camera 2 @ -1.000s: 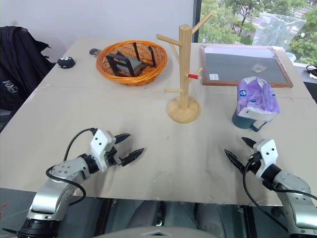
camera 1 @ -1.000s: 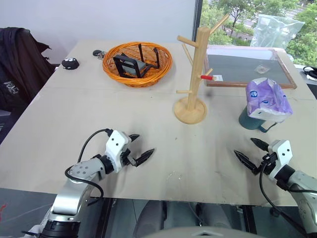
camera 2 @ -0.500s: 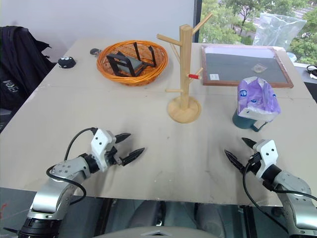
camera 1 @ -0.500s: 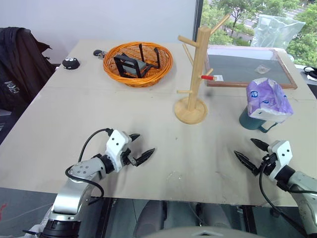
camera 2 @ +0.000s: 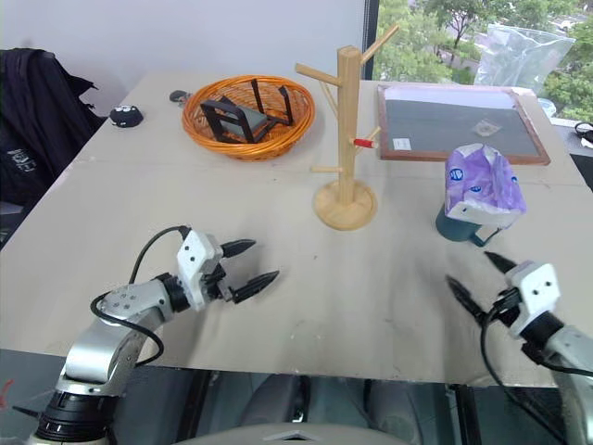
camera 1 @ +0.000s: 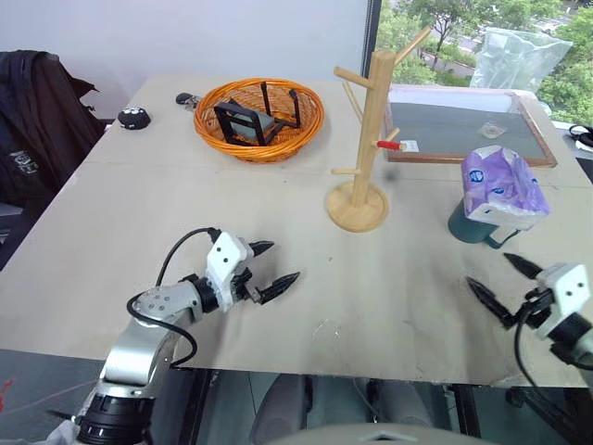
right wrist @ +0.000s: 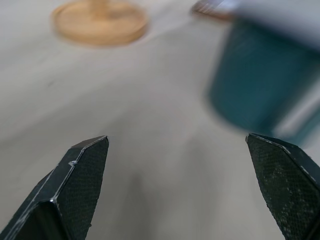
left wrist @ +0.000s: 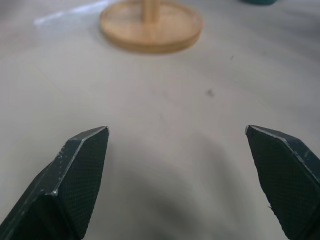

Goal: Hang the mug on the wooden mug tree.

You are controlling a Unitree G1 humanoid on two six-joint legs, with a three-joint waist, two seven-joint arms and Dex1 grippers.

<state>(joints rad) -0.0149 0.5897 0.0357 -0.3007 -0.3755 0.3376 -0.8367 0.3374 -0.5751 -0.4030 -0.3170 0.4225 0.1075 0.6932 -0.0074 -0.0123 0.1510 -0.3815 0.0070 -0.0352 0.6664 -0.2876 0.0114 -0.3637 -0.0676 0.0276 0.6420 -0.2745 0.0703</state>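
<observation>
The mug [camera 1: 471, 222] sits on the desk [camera 1: 139, 213] under a purple packet [camera 1: 501, 187], right of the wooden mug tree [camera 1: 362, 139], so both the right gripper [camera 1: 505, 285] and left gripper [camera 1: 270, 267] hover wide open and empty, seemingly ready to reach.

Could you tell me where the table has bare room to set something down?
The widest bare stretch lies between the left gripper and the right gripper, in front of the wooden mug tree. It is crowded on the right, where the purple-and-white packet sits on the mug by the wood-framed board.
</observation>
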